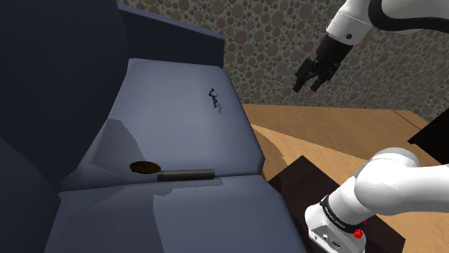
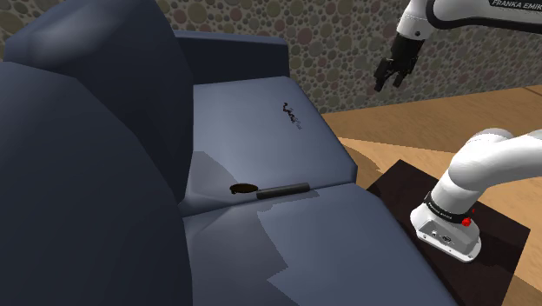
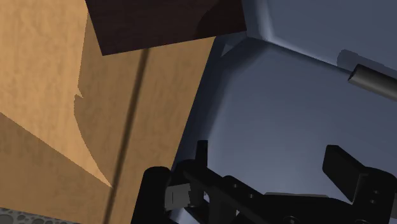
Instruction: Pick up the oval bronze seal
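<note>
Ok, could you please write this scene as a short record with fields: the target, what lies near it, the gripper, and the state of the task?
target: oval brown seal, lying at the seam between the two seat cushions, near the backrest
neighbour: dark grey rod, along the same seam, close beside the seal; I cannot tell if they touch
other item: small black object on the farther cushion
support: dark blue sofa
gripper: open, raised in the air, well apart from the seal
task state: seal not yet grasped
</note>
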Action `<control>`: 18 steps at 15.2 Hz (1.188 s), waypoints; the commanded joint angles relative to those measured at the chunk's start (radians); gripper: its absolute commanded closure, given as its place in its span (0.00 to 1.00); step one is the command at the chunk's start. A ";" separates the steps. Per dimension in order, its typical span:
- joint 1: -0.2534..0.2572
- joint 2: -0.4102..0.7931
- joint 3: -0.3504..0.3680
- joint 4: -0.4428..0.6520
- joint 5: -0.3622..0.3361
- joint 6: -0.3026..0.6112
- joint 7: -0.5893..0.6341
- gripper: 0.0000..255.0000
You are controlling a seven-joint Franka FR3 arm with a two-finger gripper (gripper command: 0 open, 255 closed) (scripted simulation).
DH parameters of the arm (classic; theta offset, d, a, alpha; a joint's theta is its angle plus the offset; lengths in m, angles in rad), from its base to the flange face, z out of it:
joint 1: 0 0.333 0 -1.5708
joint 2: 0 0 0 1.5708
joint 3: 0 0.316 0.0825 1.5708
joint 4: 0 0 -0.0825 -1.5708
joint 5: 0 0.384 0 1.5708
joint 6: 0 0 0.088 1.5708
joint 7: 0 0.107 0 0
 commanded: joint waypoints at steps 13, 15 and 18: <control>0.126 0.476 0.097 0.225 0.039 0.123 -0.107 0.00; 0.143 0.552 0.116 0.273 0.039 0.130 -0.122 0.00; 0.169 0.665 0.144 0.350 0.035 0.135 -0.141 0.00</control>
